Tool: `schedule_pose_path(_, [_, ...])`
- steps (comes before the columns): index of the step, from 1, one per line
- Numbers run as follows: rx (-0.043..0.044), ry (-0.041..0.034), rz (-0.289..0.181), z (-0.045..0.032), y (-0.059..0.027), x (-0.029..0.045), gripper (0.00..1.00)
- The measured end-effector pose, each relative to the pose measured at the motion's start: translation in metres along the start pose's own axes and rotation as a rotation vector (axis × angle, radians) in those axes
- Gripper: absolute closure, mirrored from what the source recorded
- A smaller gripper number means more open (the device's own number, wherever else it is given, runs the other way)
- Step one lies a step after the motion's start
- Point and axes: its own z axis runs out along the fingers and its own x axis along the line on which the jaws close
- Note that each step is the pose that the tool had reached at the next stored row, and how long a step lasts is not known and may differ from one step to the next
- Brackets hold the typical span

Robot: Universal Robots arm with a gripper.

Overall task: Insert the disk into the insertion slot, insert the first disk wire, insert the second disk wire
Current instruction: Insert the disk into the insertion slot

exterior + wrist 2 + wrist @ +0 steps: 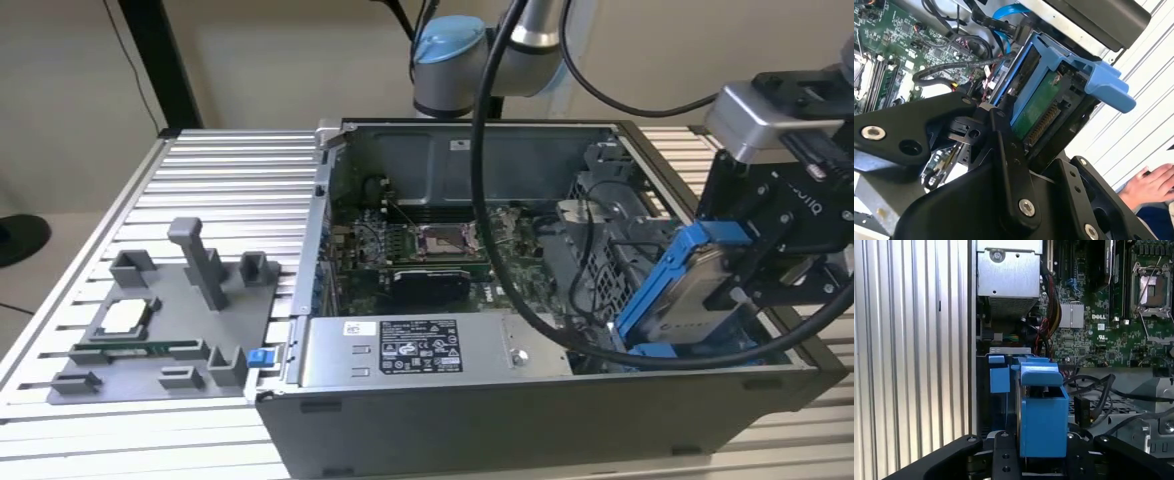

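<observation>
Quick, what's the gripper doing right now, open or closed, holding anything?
Gripper: closed on the disk, gripping it by its blue frame.

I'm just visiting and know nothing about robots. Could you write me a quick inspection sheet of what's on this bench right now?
Surface: slatted metal table carrying an open grey computer case.
Job's things: the disk, in its blue frame, is tilted over the case's end at the exterior view's right and is not seated in the insertion slot.
Clutter: grey parts tray at the exterior view's left.
Grippers: the claw is shut on the disk.
Cables: thick black cable draped across the case; loose black wires inside it.
Surroundings: a person's hand near the slats, in the second wrist view.
</observation>
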Motion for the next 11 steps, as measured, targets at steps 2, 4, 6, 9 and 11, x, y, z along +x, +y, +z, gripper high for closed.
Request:
schedule_pose_path(2, [0.0000,-0.0010,0.000,0.0037,-0.0001,0.0004,1.00])
schedule_pose_path(4, [-0.0001,-0.0020,-0.001,0.0066,-0.0002,0.0007,1.00])
schedule_pose_path(6, [0.0011,-0.0031,-0.001,0.0072,-0.0002,0.0007,1.00])
schedule_pose_path(9, [0.0011,-0.0036,-0.001,0.0075,-0.0002,0.0007,1.00])
schedule_pose_path(11, [0.0014,-0.0039,-0.001,0.0076,-0.0002,0.0007,0.00])
